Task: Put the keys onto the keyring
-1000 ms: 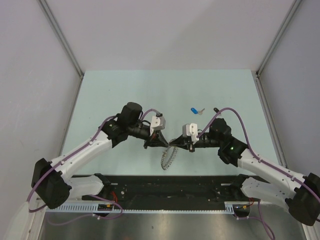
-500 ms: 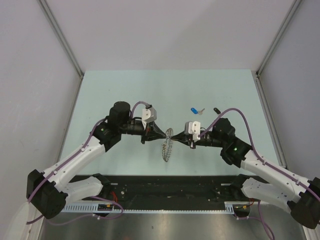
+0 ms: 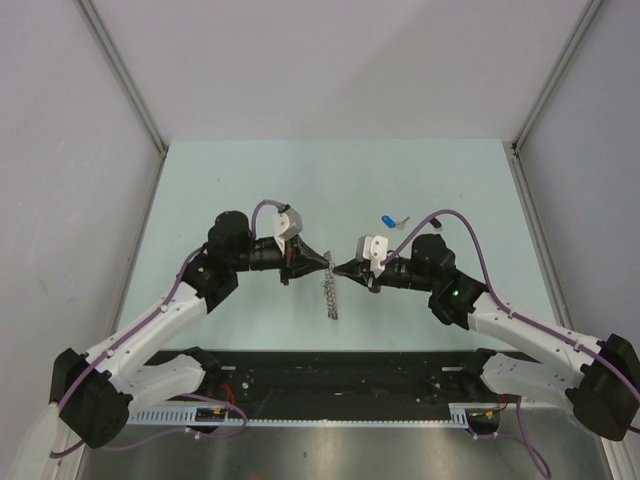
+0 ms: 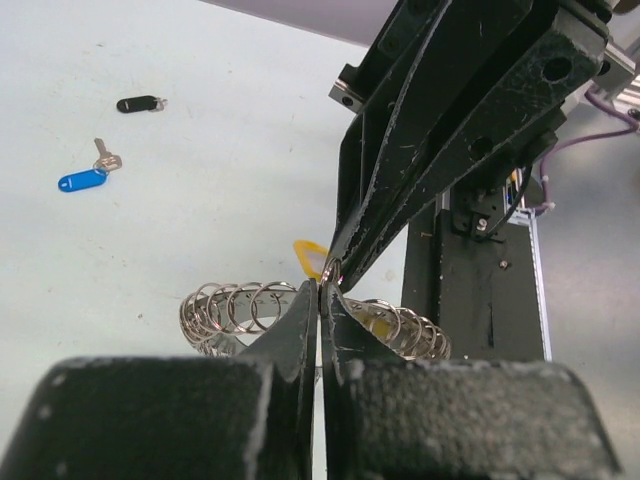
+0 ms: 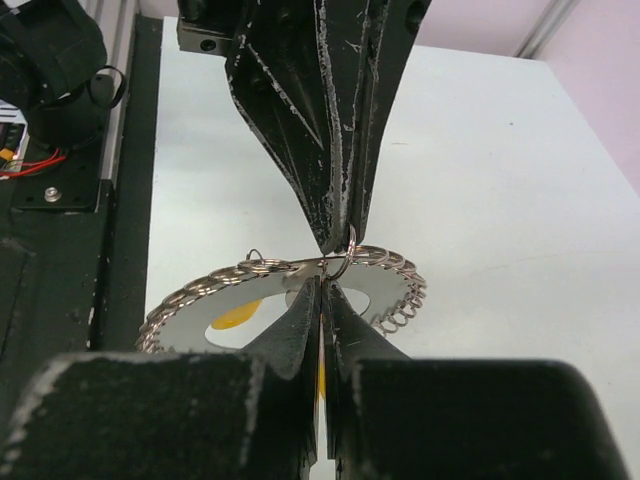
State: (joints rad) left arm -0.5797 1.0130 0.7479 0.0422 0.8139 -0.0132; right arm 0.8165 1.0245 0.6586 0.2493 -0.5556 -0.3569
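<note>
Top external is showing my left fingers and right fingers pinching shut on the keyring, while blue key and black key are lying beyond them, unthreaded.

Three keys: blue key, black key, yellow key. One keyring. Two grippers: left gripper, right gripper.

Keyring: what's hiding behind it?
A yellow key peeks out behind the keyring coils. The shut left tool and right tool cover its blade.
</note>
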